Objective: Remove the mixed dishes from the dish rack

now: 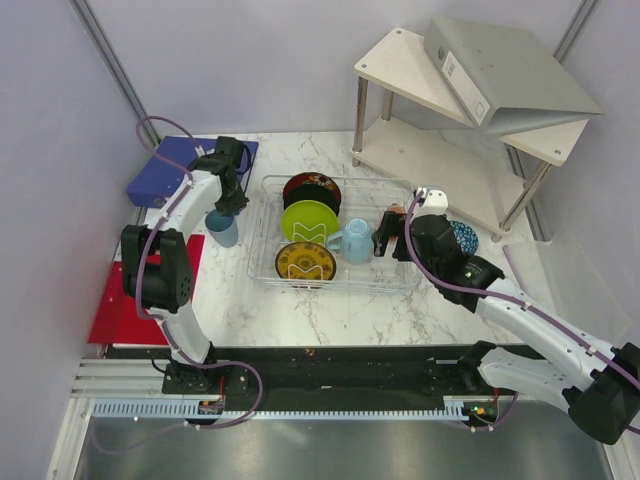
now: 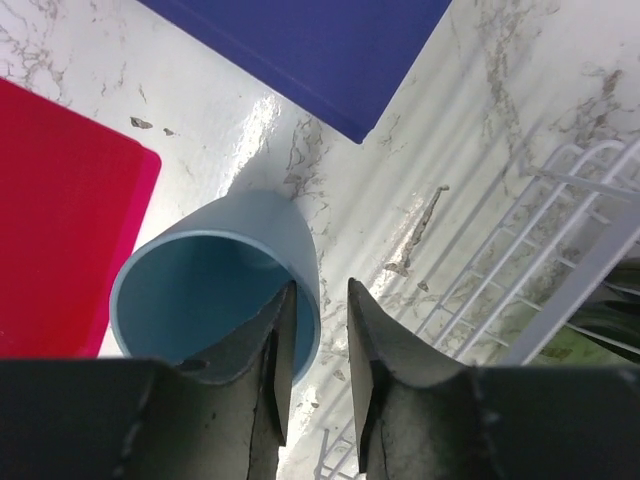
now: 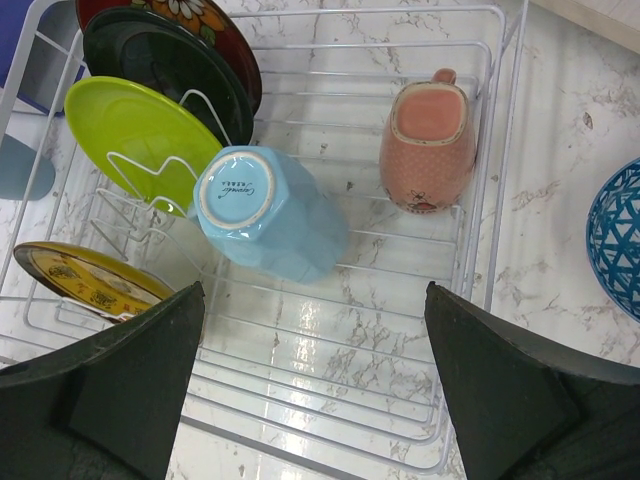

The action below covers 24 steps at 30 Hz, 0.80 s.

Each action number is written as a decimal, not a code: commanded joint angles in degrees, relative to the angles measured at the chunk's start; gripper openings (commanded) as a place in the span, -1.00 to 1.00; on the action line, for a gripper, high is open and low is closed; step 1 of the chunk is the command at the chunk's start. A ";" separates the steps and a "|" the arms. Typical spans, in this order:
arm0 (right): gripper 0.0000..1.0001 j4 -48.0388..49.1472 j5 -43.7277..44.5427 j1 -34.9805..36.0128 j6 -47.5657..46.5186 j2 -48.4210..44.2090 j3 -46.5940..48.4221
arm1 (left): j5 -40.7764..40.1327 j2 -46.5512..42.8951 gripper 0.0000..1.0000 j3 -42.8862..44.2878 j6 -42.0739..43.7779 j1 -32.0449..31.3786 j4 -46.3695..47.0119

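Grey-blue mug (image 2: 200,290) stands mouth-up and hollow on the marble tabletop (image 1: 240,300), at 9 o'clock of the dish rack (image 1: 262,235), between red mat (image 2: 60,220) and blue board (image 2: 300,50). Left jaws straddle its rim: inner finger (image 2: 235,365) down the bore, outer finger (image 2: 400,390) showing a sliver of daylight off the wall, so parted rather than pinching. Reads as a set-down spot just outside the wire

Right jaws spread wide, nothing between them, hanging over the rack's 3 o'clock half; probably lining up on a mug

Rack contents, grey-blue mug already unloaded:
- light-blue mug (image 3: 265,215), centre, base up, presumably to drain
- pink mug (image 3: 428,145), toward 3 o'clock, base up too
- lime green plate (image 3: 135,130), black plate (image 3: 165,55) and red floral plate (image 3: 190,12), on edge in the wire slots, 10 to 11 o'clock; slots keep them apart
- yellow-brown plate (image 3: 85,280), on edge, 8 o'clock

Blue patterned dish (image 3: 615,235) sits on the tabletop outside the rack, 3 o'clock
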 commanded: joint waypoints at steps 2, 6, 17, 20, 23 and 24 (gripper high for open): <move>0.96 1.59 0.54 0.00 -0.11 0.56 0.14 | -0.08 -6.38 -0.18 -0.13 2.33 0.31 1.48; 0.96 1.59 0.54 -0.08 0.15 0.82 0.23 | -1.04 -8.40 0.25 -0.22 2.59 0.22 0.69; 0.96 1.42 0.71 0.00 -1.25 3.72 3.04 | -1.86 -24.45 0.99 1.02 -1.54 0.13 -0.37; 0.96 1.42 0.28 0.00 -3.01 6.96 4.88 | 4.01 -30.87 0.99 -2.05 -0.23 -0.13 3.84; 0.96 1.07 -2.18 0.00 -5.21 11.18 7.52 | 13.84 -37.81 0.99 -9.94 2.32 -0.74 10.34; 0.96 1.07 -2.88 0.00 -5.47 12.76 8.13 | 15.80 -39.32 0.93 -11.63 2.76 -1.70 11.92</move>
